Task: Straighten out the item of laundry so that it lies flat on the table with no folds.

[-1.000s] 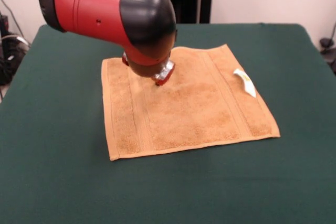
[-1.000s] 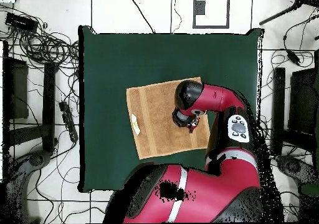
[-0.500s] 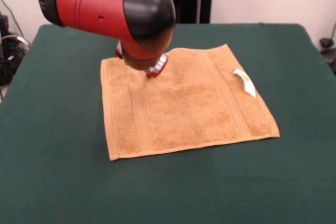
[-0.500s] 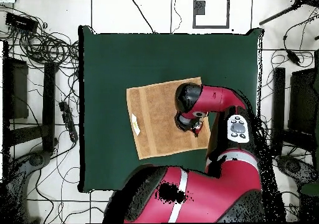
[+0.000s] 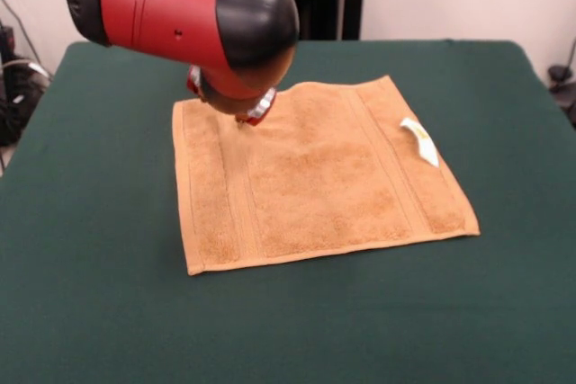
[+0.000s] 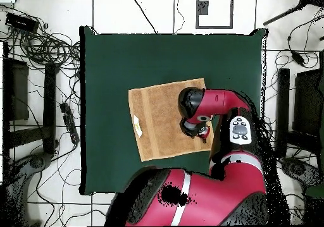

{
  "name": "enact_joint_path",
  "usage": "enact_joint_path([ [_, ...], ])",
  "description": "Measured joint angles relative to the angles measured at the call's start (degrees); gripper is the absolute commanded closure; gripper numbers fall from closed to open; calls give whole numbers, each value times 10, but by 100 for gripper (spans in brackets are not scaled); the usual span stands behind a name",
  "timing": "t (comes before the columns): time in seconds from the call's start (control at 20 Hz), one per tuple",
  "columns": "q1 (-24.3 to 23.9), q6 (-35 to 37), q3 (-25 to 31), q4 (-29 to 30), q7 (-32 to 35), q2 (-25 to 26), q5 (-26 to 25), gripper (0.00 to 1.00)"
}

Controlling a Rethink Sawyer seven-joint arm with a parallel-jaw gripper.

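The orange-tan towel [image 5: 315, 177] lies spread flat on the dark green table [image 5: 108, 312], with stripe bands near its left and right edges and a small white tag [image 5: 420, 141] at its right side. It also shows in the overhead view [image 6: 161, 120]. My gripper [image 5: 249, 118] hangs under the red and black arm, over the towel's far left part, close to the cloth. It also shows in the overhead view [image 6: 201, 131], near the towel's right edge. The arm's head hides most of it.
The red arm [image 5: 180, 15] reaches in from the upper left and covers the table's far left. In the overhead view, cables and equipment [image 6: 44, 47] lie on the floor beside the table.
My gripper has moved toward the towel's far left corner in the front view. The towel has not visibly changed.
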Motion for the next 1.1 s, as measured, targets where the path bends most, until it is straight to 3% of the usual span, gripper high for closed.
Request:
enact_joint_path([
  [1.1,7,8,1,-14,0,19,-31,0],
])
